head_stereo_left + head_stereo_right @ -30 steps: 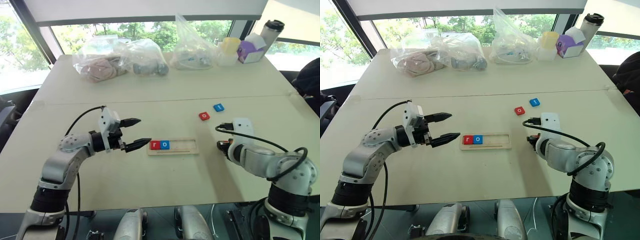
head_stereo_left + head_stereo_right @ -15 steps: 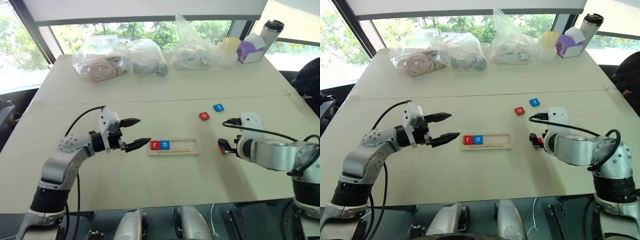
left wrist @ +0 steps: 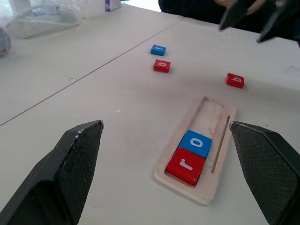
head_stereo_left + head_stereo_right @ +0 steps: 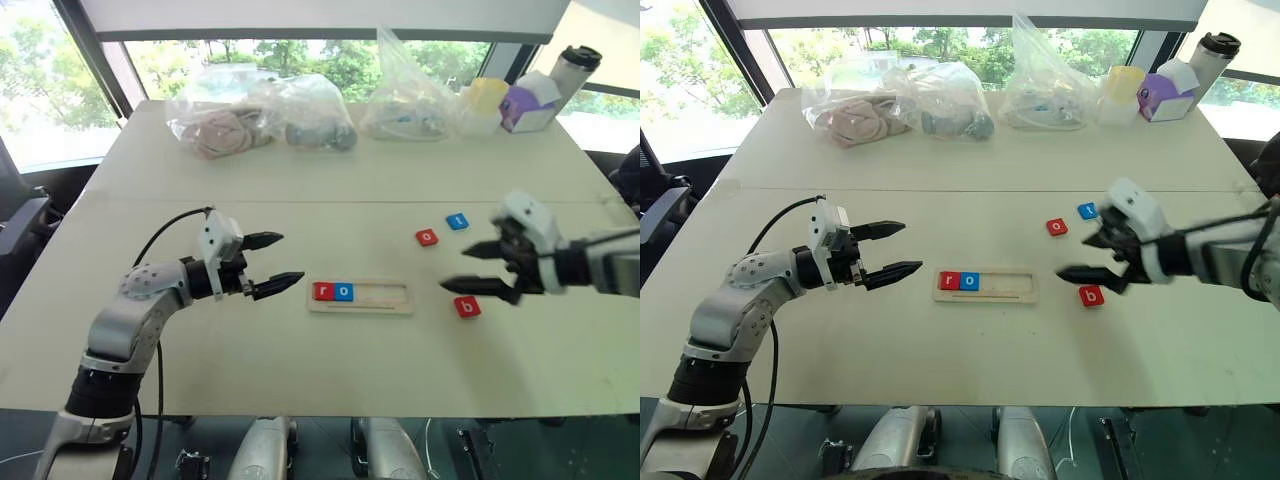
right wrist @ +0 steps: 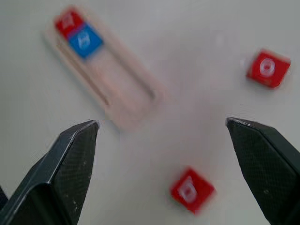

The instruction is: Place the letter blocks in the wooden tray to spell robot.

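5 letter blocks total, 3 red + 2 blue, all small flat squares w/ white lowercase letters. 1 wooden tray [image 4: 360, 297]: long, narrow, pale wood, shallow w/ raised rim, lying mid-table toward the near edge. In it, 2 blocks side by side at its left end: red r [image 4: 322, 291], touching blue o [image 4: 343, 292]; rest of the tray is bare wood.

3 blocks loose on the table [image 4: 300, 190], right of the tray: red b [image 4: 467, 307] just off its right end, red o [image 4: 427, 238] and blue t [image 4: 457, 221] a bit further toward the far edge, near each other but apart.

Along the far edge: 3 clear crinkly plastic bags [image 4: 300, 110], contents soft/greyish, can't tell what. Toward the far right corner a yellow cup [image 4: 486, 98], purple-white box [image 4: 530, 103], tall tumbler [image 4: 578, 68] w/ dark lid.

2 grippers, black fingers. Left gripper [image 4: 272, 262] spread wide, empty, level, left of the tray. Right gripper [image 4: 475, 267] also wide, empty, above the table next to the red b.
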Motion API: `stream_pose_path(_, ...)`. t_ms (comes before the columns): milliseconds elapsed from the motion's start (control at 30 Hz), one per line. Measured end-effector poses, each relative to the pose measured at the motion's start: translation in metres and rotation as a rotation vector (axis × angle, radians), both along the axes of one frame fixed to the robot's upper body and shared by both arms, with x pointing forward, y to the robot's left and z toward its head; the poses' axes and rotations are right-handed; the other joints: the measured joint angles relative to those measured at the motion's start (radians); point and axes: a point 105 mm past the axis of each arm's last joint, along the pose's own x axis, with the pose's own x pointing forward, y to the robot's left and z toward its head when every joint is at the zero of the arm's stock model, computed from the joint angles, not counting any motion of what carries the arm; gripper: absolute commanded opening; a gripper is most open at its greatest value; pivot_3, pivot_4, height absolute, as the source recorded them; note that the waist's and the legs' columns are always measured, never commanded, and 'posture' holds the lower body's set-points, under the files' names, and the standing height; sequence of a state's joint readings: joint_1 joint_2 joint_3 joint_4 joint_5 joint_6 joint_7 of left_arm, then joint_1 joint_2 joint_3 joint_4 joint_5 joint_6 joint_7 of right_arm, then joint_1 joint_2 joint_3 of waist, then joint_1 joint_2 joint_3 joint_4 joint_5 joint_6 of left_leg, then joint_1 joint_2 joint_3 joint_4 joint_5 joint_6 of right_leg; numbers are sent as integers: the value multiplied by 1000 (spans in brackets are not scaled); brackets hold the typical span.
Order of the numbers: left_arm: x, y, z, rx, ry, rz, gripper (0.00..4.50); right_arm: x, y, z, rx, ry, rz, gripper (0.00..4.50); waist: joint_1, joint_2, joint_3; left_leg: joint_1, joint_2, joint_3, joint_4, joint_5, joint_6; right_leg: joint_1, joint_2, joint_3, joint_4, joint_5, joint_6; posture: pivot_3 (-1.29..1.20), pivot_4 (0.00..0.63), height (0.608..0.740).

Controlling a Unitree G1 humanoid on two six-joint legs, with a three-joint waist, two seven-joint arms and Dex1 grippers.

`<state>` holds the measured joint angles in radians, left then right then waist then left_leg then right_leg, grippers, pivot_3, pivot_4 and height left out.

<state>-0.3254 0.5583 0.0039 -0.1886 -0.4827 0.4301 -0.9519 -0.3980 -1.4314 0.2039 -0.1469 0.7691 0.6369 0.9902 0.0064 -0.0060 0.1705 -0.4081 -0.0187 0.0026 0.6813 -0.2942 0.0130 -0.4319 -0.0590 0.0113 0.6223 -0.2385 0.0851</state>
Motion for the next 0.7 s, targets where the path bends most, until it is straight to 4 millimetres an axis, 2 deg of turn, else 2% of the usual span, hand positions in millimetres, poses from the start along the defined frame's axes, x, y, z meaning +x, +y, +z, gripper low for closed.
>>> stream_pose_path(133,0,-1,0,-1,-3,-1,4500,4,-37,-19,-259,-28,196,4455,-14,1,0,1,0,1,1,0,0,0,-1,2,1,0,0,0,150,740)
stream_pose_path(233,-1,0,0,1,-6,3,4500,8,-47,-30,-358,-20,300,4455,-21,2,1,1,0,1,1,0,-1,-1,-1,2,4,1,1,0,150,740)
stream_pose_path(433,-4,-1,1,9,-15,9,4500,23,-31,-42,-334,-21,434,4455,-18,2,1,2,0,0,0,2,-4,-2,-1,2,8,1,1,0,150,740)
stream_pose_path(700,-7,3,0,27,-5,22,4500,32,-20,-49,-262,18,453,4455,-14,2,1,2,-2,0,0,2,-4,-2,-4,2,8,1,-1,0,150,740)
